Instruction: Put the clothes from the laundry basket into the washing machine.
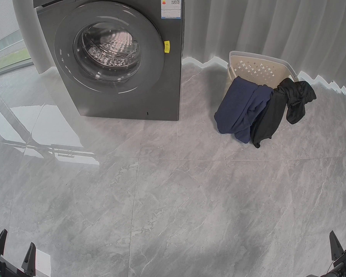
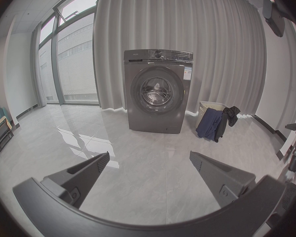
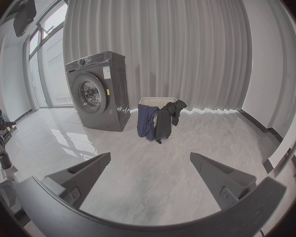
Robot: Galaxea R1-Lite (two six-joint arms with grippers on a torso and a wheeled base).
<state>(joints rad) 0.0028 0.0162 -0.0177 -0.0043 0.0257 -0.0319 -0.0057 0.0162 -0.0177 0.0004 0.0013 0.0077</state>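
Far ahead of my left gripper (image 2: 149, 157) and right gripper (image 3: 150, 157), both spread wide, I see clothes (image 1: 242, 110) draped over the laundry basket (image 1: 257, 68) beside the washing machine (image 1: 169, 89).

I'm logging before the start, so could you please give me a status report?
Open, empty: left gripper, right gripper. Over laundry basket rim: navy garment, black garment, beside washing machine. Its door looks shut.

Left gripper (image 1: 14, 247): near left, held low, tips pointing to the far side; fingers (image 2: 85, 175) spread wide, nothing between them.
Right gripper (image 1: 343, 229): near right, held low, level with the left, tips pointing far; jaws likewise wide apart and empty.
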